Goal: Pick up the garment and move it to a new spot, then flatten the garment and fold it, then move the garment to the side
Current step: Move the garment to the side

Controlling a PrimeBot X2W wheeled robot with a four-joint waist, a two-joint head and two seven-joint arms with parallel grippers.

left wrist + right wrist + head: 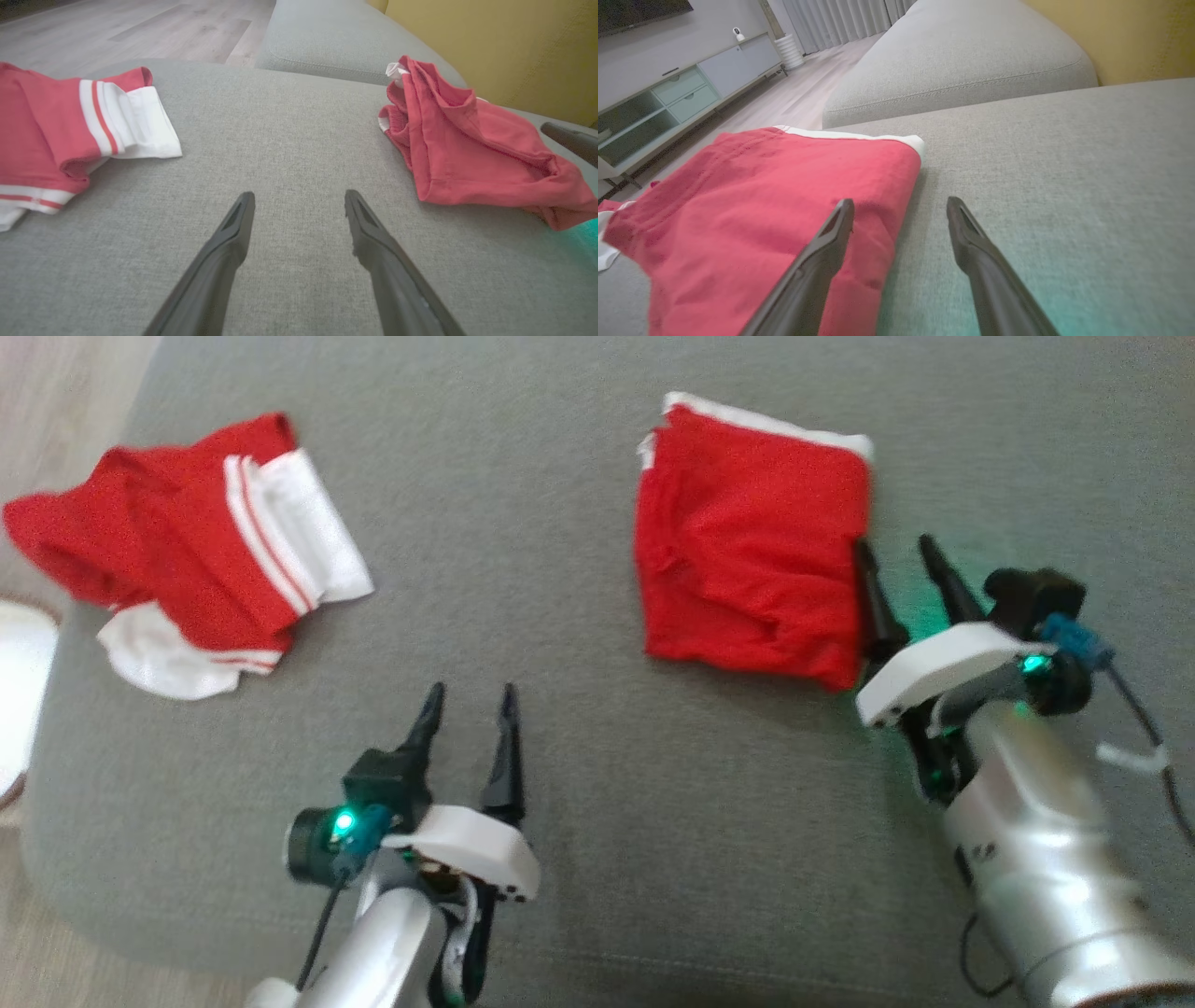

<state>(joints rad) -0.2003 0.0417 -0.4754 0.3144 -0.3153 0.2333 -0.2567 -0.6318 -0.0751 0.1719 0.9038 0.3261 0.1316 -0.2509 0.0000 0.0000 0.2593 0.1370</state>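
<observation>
A folded red garment (752, 546) with a white edge lies flat on the grey sofa cushion (560, 756), right of centre. My right gripper (894, 546) stands open at its right edge, one finger just over the red cloth and the other over bare cushion; in the right wrist view the garment's right edge lies between the open fingers. My left gripper (471, 693) hovers open over bare cushion near the front. In the left wrist view the left gripper (299, 196) points between the folded garment (472, 154) and another garment.
A second, crumpled red-and-white garment (187, 551) (60, 135) lies at the cushion's left end, near its edge. Beyond that edge are the floor and a white round object (19, 681). A yellow backrest (514, 42) rises behind, and a low cabinet (668, 98) stands across the room.
</observation>
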